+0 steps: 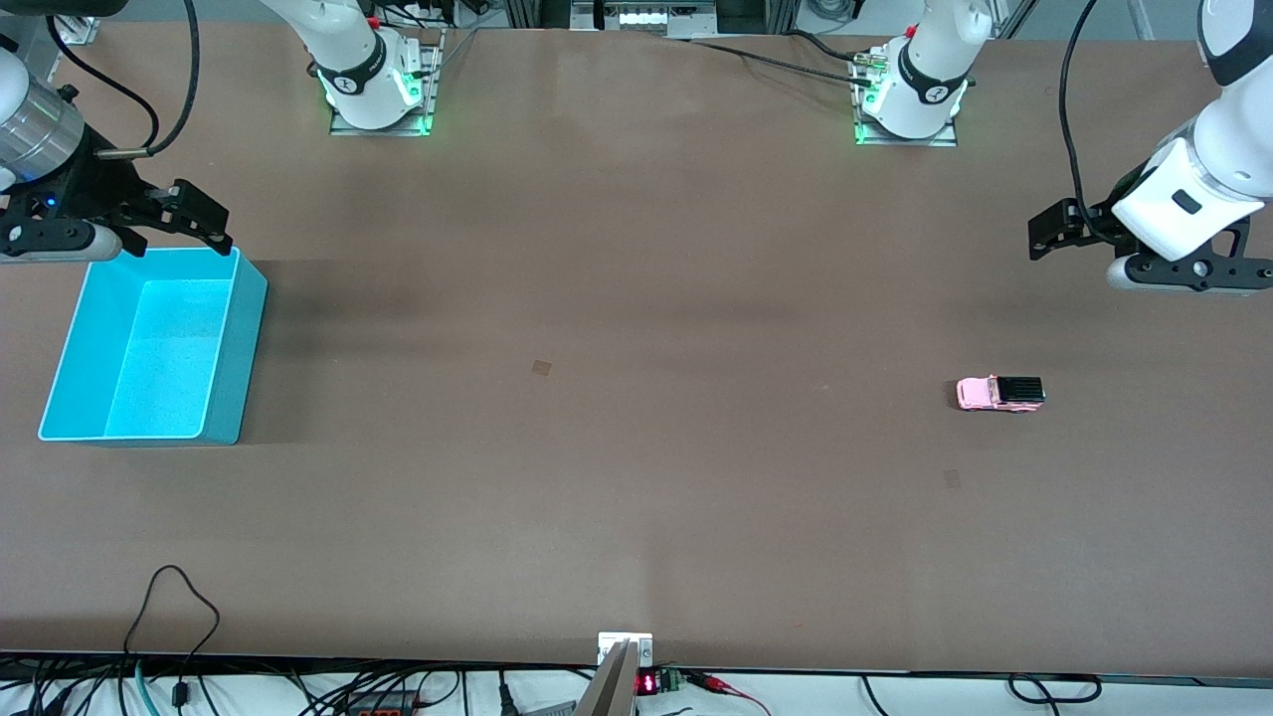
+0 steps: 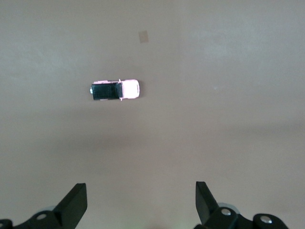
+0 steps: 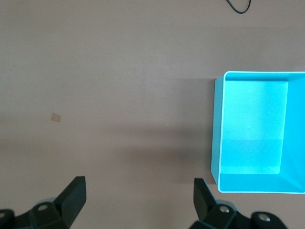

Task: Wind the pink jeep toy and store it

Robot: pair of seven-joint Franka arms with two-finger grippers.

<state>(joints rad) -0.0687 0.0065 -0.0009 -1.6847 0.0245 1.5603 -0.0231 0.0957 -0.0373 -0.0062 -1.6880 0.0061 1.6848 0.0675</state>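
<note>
The pink jeep toy [image 1: 998, 394], light pink with a black roof panel, sits on its wheels on the brown table toward the left arm's end. It also shows in the left wrist view [image 2: 116, 89]. My left gripper [image 1: 1041, 234] is open and empty in the air over bare table, apart from the jeep; its jaws stand wide in its wrist view [image 2: 141, 198]. The cyan bin [image 1: 239, 348] stands empty at the right arm's end. My right gripper [image 1: 204, 221] is open and empty, hovering over the bin's edge nearest the robot bases; its wrist view [image 3: 139, 193] shows the bin [image 3: 217, 129] beside it.
Small tape marks lie on the table at its middle [image 1: 541, 367] and nearer the front camera than the jeep [image 1: 953, 478]. A black cable loop [image 1: 179, 597] and a metal bracket [image 1: 625, 651] sit at the table's front edge.
</note>
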